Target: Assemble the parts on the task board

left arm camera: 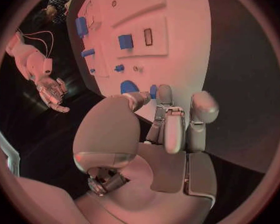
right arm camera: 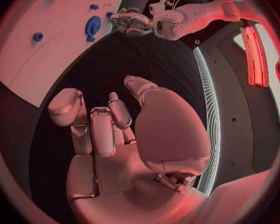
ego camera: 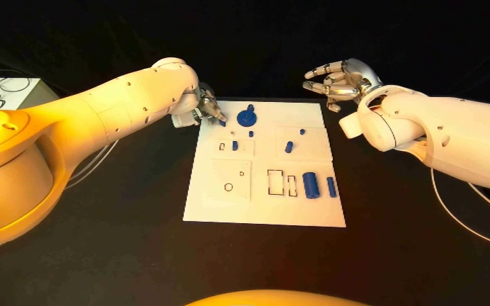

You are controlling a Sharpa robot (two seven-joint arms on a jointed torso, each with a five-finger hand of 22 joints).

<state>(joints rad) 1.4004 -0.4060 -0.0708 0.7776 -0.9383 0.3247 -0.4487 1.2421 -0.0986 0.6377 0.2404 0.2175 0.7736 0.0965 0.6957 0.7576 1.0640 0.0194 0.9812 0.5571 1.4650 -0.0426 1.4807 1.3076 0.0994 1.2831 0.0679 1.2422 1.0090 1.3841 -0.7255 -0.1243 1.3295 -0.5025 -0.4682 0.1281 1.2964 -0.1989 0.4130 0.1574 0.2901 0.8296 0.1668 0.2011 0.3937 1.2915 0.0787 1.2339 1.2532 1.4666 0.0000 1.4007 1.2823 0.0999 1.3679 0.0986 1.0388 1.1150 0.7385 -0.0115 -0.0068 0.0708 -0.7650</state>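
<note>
1. the task board (ego camera: 265,210) lies flat in the middle of the black table (ego camera: 122,249).
2. the left hand (ego camera: 204,108) is at the board's far left corner, fingers pointing down at its edge; it appears to hold a small blue part.
3. the right hand (ego camera: 342,79) is off the board beyond its far right corner, fingers apart and curled, holding nothing.
4. a round blue part (ego camera: 246,117) sits near the far edge, just beside the left hand.
5. two blue cylinders (ego camera: 310,186) lie side by side near the board's right edge, next to a rectangular outline (ego camera: 277,182).
6. smaller blue parts (ego camera: 289,146) are scattered across the board's middle.
</note>
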